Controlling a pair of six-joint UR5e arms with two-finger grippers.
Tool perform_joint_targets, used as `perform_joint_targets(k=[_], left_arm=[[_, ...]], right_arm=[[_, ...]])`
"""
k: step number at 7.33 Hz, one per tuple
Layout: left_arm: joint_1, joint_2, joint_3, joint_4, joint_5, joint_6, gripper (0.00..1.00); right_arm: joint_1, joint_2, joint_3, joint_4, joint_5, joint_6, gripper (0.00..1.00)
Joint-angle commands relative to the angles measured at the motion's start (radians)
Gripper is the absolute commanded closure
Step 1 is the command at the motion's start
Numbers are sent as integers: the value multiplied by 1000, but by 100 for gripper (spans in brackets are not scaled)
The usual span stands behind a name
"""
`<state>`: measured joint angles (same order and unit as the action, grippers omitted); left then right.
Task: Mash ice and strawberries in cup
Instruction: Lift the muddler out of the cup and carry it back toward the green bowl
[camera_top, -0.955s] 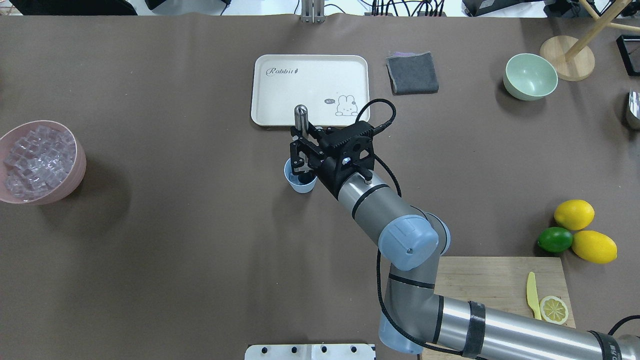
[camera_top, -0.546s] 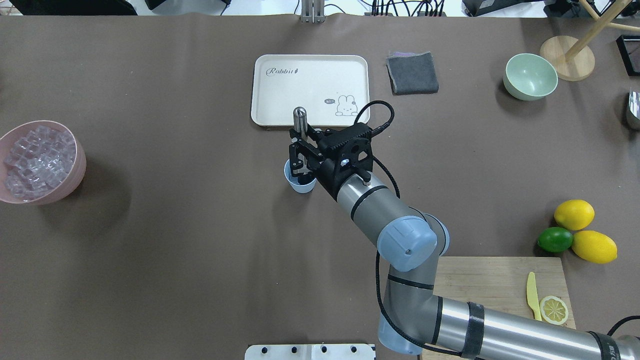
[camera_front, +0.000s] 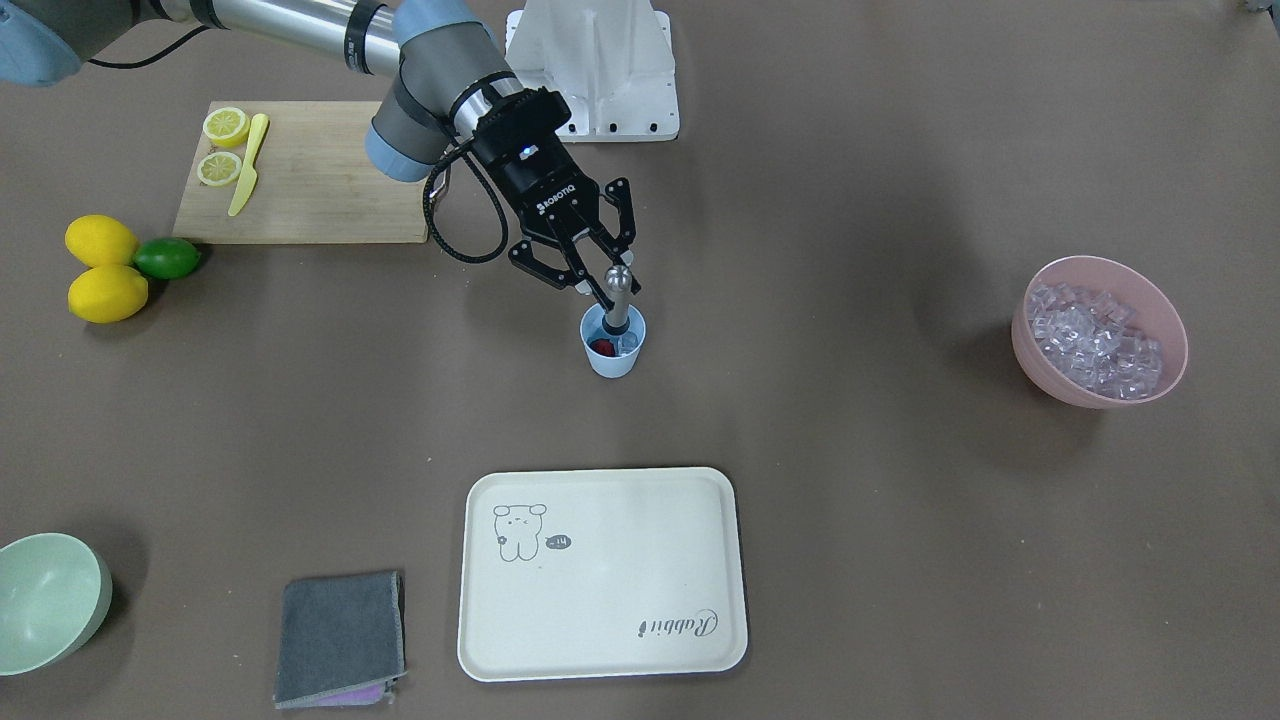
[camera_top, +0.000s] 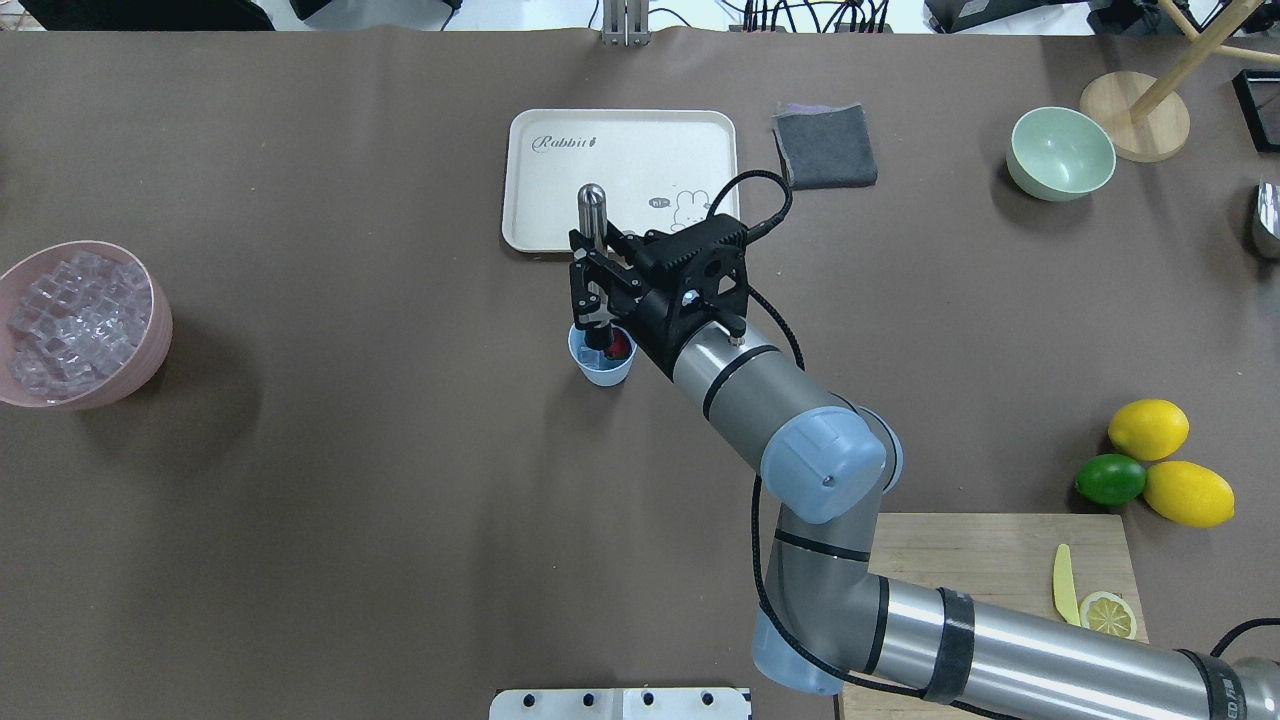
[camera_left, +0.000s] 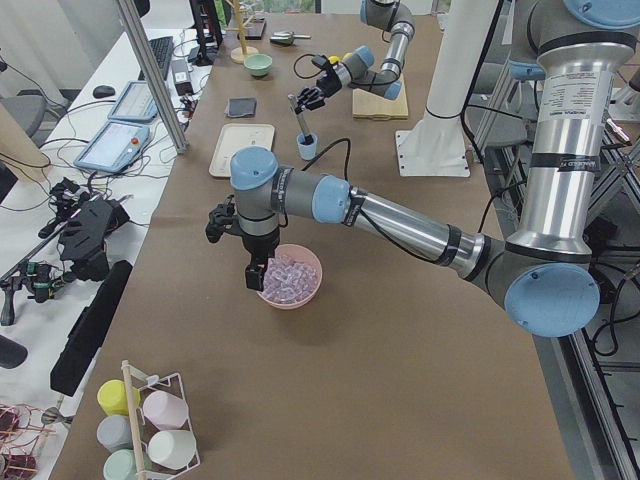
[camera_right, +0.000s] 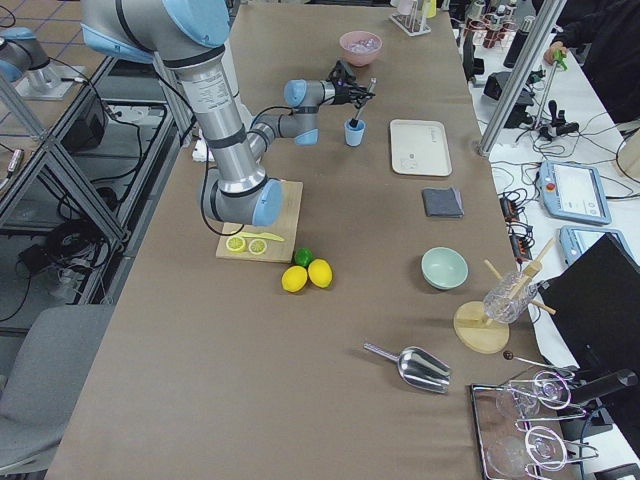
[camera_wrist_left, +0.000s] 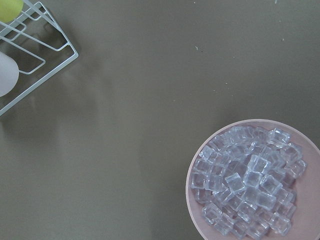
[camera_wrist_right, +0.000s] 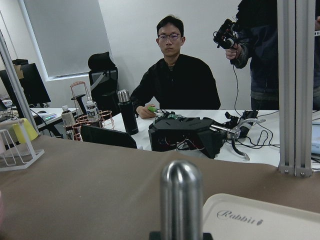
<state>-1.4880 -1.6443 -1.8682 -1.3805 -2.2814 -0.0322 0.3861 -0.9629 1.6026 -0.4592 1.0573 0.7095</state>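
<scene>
Mashing step in hand: masher (camera_top: 591, 205) is clamped in the right gripper (camera_top: 590, 285), tip down in the cup (camera_top: 600, 372).
Strawberry (camera_top: 621, 347) is seen at the cup's 3 o'clock from overhead; lifting the masher out of the cup comes next.

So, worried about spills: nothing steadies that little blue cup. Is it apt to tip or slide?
Likely tippy: the cup is small, tapered to its base, and stands free. The masher in the right claw enters at a slant, so sideways force may skid it.
</scene>
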Motion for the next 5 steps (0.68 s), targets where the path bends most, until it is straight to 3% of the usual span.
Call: perform_joint_targets(k=[1,2,3,5], left_arm=[[-2,1,-8,0,0,-2,2],[-2,1,-2,1,0,-5,2],[-3,11,-6,3,-1,-6,2],[-15,37,-23,0,-1,-8,2]], right_arm=[[145,-46,187,-239,177,11,100],[231,-86,216,-357,261,13,100],[313,-123,217,-466,403,19,100],[521,-140,208,-780,847,19,100]])
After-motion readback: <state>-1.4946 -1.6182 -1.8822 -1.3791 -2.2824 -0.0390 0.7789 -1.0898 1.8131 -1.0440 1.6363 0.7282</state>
